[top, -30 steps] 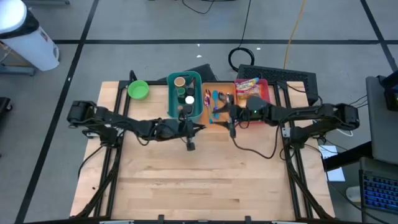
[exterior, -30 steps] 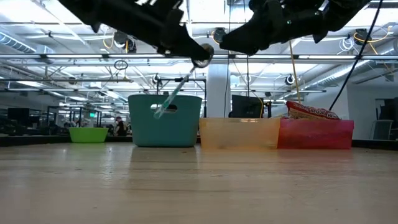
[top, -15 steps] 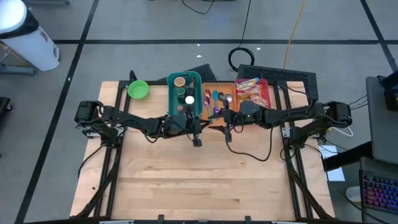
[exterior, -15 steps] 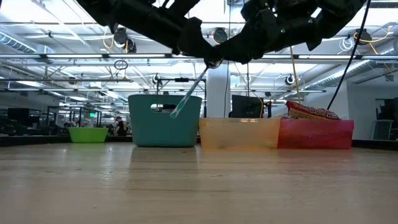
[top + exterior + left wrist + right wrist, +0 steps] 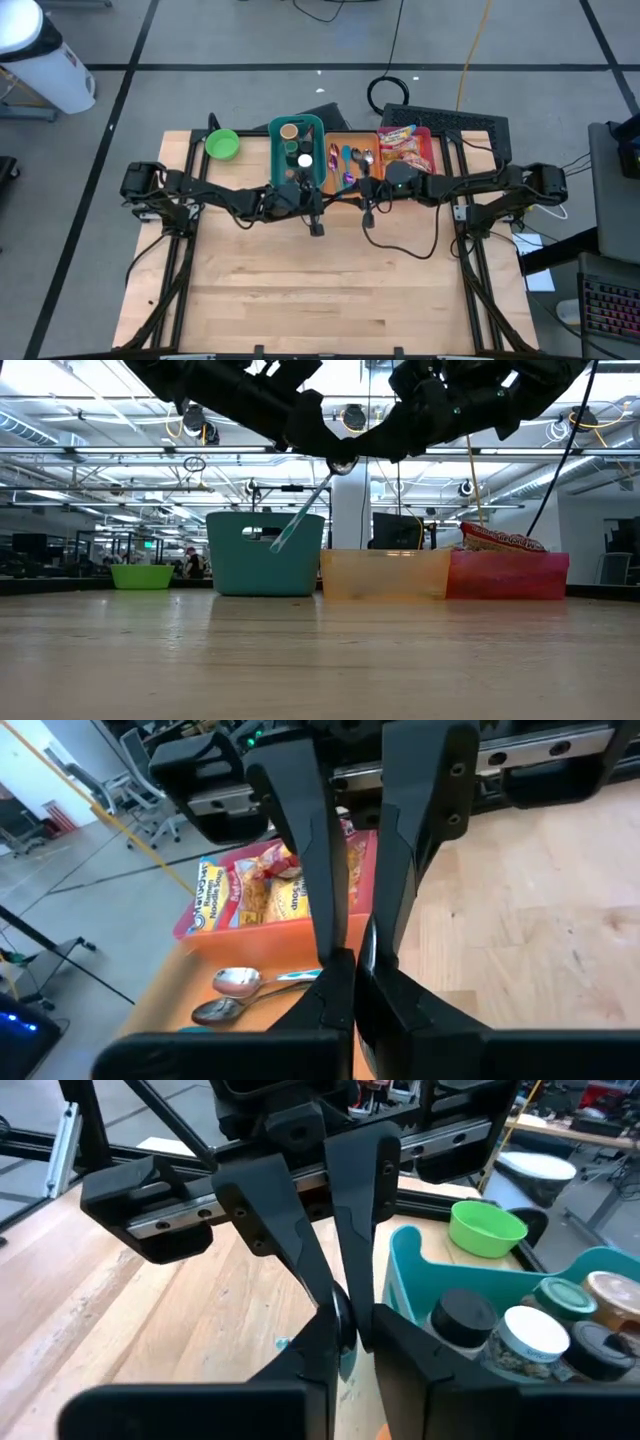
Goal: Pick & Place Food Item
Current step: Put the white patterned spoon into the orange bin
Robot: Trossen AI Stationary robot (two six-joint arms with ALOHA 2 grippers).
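low view: right claw (image 5: 345,460) newly closed

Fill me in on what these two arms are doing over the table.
It looks like a handover in mid-air. The left gripper and right gripper meet tip to tip above the table, in front of the teal bin and orange tray. Both appear shut on the top end of a spoon, whose pale handle hangs slanting down. Nothing has been set down yet.
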